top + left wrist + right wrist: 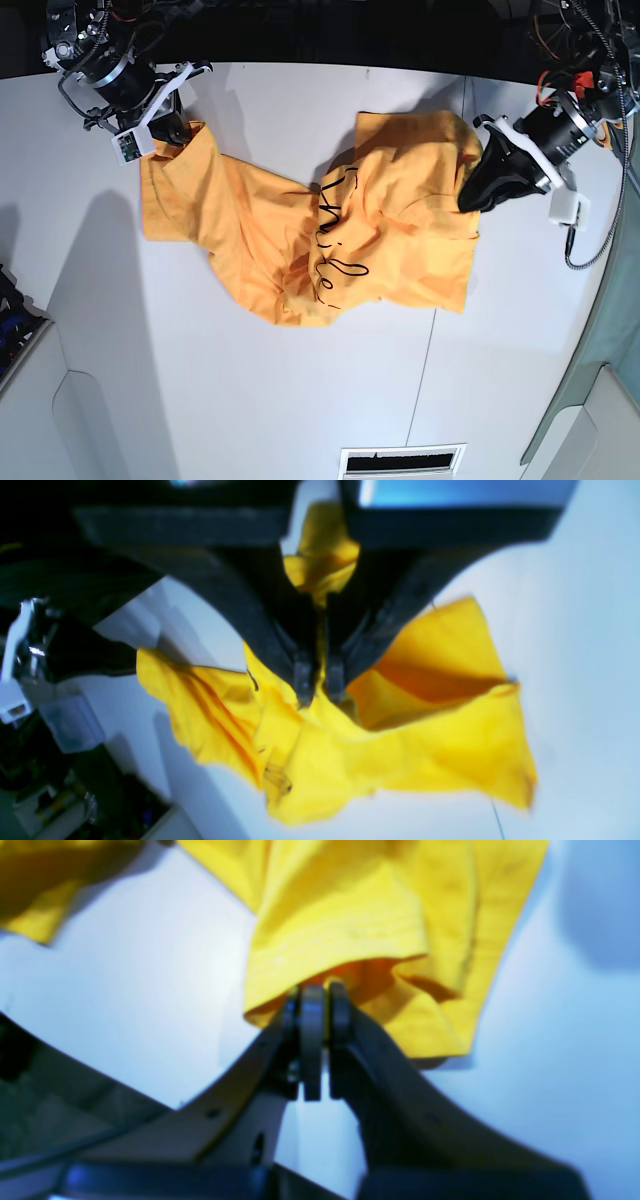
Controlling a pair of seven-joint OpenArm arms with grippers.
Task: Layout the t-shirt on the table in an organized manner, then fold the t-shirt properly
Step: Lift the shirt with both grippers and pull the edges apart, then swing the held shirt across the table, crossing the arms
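Nearest the base camera, the wide, smooth white surface (250, 420) lies bare up to the garment. Beyond that, you have the large orange-yellow short-sleeved cotton t-shirt (400, 230) spread unevenly across the middle of the surface, bunched at its centre, with a thin black line drawing facing up among the folds.

Your left end effector (320, 687) has its jaws closed on a pinch of the t-shirt's cloth at the edge lying on the base view's right; fabric rises between the fingers. Farther back, your right end effector (320, 1005) is likewise closed, clamped on a hemmed edge that appears to be a sleeve opening, at the far corner on the base view's left.

Assessment: the cloth is light, soft and limp; it will sag and crease wherever unsupported and will not hold shape. Hemmed edges, shoulders and corners offer the firmest purchase. Layout appears incomplete; the middle needs tensioning flat before any fold.
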